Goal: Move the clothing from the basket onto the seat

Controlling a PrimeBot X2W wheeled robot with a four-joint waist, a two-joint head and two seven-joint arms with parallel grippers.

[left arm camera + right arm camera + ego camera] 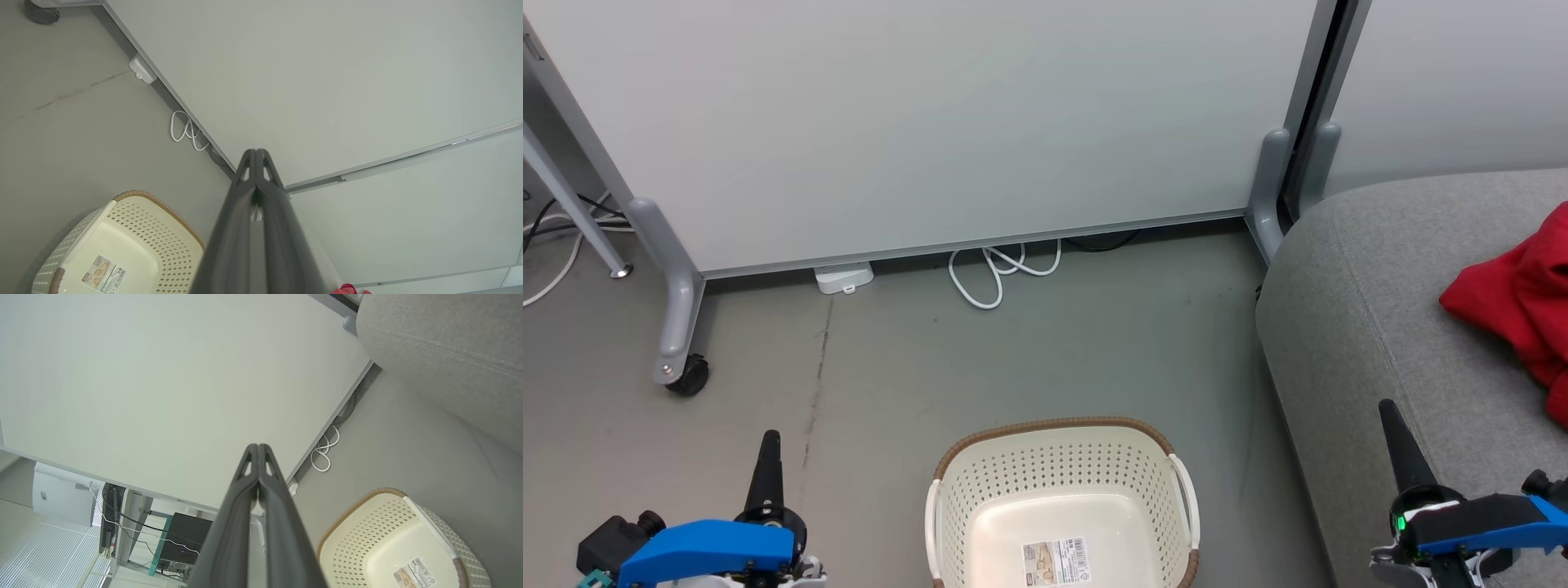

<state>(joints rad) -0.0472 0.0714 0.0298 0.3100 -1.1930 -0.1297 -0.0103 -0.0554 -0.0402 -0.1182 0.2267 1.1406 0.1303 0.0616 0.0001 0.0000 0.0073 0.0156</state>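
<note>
Your left gripper (256,154) and right gripper (258,448) had their fingers pressed together on nothing; the clothing (1515,302) lay on the seat (1356,327) at the frame's right, the basket (1054,465) bottom centre.

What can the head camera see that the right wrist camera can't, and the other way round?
Head view's extras: the red clothing lying on the seat, the left end effector, and a caster wheel under the white panel. Right wrist view's extras: a dark computer box with cables, and slatted blinds beyond the panel. Shared: the empty basket, the seat, a looped white cable on the floor, and the right end effector, shut.
</note>
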